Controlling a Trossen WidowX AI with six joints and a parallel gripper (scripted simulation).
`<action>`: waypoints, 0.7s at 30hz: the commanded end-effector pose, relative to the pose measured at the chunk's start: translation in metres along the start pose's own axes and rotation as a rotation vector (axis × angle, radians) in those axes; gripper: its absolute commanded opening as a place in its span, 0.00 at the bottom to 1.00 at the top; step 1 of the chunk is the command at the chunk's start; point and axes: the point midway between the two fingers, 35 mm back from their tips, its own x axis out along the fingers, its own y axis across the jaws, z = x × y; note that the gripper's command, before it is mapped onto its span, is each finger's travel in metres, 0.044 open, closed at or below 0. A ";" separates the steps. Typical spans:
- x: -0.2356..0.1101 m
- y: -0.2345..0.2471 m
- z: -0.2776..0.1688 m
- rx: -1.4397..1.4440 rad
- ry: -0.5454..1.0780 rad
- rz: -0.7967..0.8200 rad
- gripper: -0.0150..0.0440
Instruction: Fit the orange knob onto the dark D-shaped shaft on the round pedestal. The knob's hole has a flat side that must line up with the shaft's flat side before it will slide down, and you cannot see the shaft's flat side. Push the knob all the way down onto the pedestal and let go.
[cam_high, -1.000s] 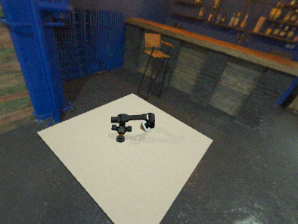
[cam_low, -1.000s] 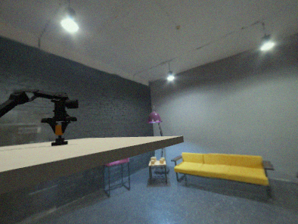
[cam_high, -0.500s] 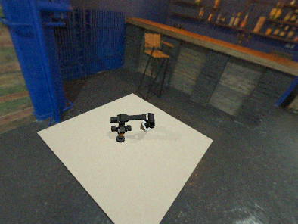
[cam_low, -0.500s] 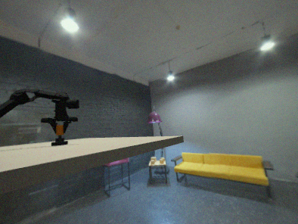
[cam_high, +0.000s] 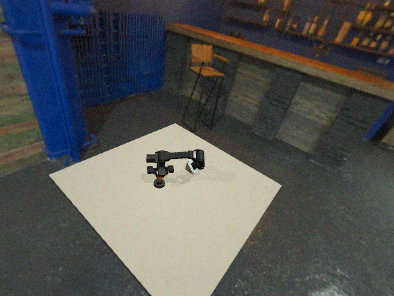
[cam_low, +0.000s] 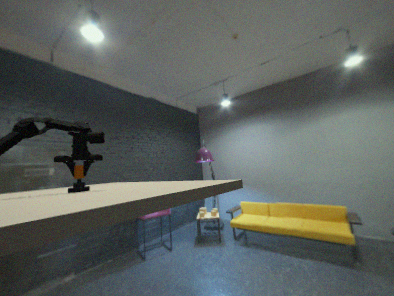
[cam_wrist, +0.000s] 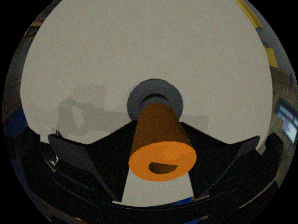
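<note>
The orange knob (cam_wrist: 160, 140) is clamped in the gripper (cam_wrist: 158, 163), whose jaws stand part-way closed on its sides with the knob filling the gap between them. In the wrist view the knob points away from the camera, its near end showing a dark D-shaped hole with the flat side toward 12 o'clock. Its far end meets the round grey pedestal (cam_wrist: 139, 96), which shows as a ring around the knob's tip at 12 o'clock; the shaft itself is hidden by the knob. In the exterior view the knob (cam_low: 78, 171) stands upright directly above the dark pedestal (cam_low: 78, 188), with the gripper (cam_low: 78, 165) over it pointing straight down; whether the knob has reached the pedestal top cannot be told at this size. The pedestal rests on a beige table top (cam_low: 150, 192). In the top view the arm (cam_high: 175, 155) reaches from its base (cam_high: 194, 165) toward 9 o'clock, ending over the pedestal (cam_high: 159, 183) near the middle of the beige surface (cam_high: 175, 230).
</note>
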 end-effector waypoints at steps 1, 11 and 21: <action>0.000 0.002 -0.001 -0.005 0.000 -0.002 0.25; 0.002 0.000 -0.001 -0.005 -0.001 -0.002 0.25; -0.002 -0.001 0.001 -0.005 0.000 -0.002 0.25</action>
